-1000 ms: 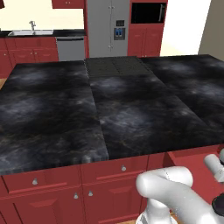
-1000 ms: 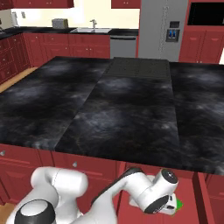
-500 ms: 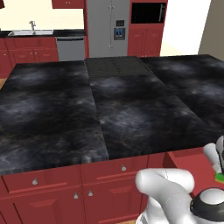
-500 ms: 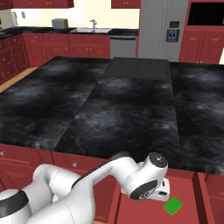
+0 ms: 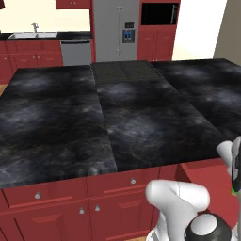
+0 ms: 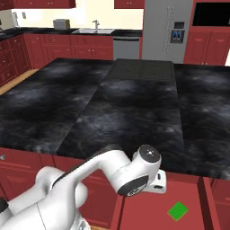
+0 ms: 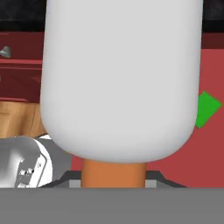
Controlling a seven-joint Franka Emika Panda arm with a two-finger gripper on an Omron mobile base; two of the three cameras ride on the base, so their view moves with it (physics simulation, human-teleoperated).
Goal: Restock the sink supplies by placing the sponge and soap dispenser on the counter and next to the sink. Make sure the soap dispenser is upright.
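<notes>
The soap dispenser (image 7: 118, 74), a small white rounded bottle with an orange-brown pump top, is seen pressed right up against the gripper (image 7: 113, 180). Its pump neck is set between the jaws and its white body points away from the hand. The jaws are drawn nearly together, and the bottle is judged to be gripped by its neck.

Over the last second the arm has been swung and the hand raised out of the open red drawer (image 6: 143, 213) below the wide black veined island slab (image 6: 112, 103). The flat green sponge (image 6: 178, 211) is now left uncovered on the drawer floor, just below and beside the gripper. This is taken to mean that the bottle is picked up and the carry can begin, while the sponge remains to be fetched.

The pale double-basin sink (image 6: 93, 31) and the narrow black stone bench (image 5: 70, 35) around it are far ahead of the gripper, beyond the island. A drive by the base is therefore judged necessary, and the bottle will have to be turned upright before release.
</notes>
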